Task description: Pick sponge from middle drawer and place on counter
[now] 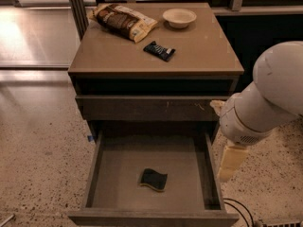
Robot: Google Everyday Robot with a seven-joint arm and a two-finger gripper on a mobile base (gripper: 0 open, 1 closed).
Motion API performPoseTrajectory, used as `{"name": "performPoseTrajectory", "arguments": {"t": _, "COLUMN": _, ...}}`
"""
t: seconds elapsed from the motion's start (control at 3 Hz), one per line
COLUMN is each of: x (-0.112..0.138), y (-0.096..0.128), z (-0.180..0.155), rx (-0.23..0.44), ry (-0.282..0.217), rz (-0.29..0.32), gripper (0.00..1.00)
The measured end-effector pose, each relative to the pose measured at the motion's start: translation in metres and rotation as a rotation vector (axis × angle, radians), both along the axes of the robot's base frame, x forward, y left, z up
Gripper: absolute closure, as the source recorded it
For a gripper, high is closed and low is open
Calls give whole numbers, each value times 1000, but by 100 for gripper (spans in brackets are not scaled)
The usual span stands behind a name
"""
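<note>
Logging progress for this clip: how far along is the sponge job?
Done: the middle drawer stands open. In hand: the gripper hangs outside its right wall, apart from the sponge. Left: grasping the sponge off the drawer floor and setting it on the counter.

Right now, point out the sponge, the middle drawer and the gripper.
sponge (pixel 154 179), camera view, middle of its dark top face.
middle drawer (pixel 118 174), camera view, bare floor left of the sponge.
gripper (pixel 229 167), camera view, pale end hanging outside the drawer's right wall.
</note>
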State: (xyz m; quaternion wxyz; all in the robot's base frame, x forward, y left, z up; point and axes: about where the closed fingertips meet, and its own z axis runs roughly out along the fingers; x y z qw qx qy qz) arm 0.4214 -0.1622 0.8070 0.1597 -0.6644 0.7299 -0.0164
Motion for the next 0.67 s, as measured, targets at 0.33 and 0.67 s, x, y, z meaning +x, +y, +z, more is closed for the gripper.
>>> {"name": "performPoseTrajectory", "arguments": {"t": 0.33, "x": 16, "y": 21, "z": -29, "rx": -23, "ry": -10, "rz": -12, "gripper": 0}}
{"name": "performPoseTrajectory", "arguments": {"t": 0.67, "x": 32, "y": 30, "z": -69, "rx": -36, "ry": 13, "rz": -73, "gripper": 0}}
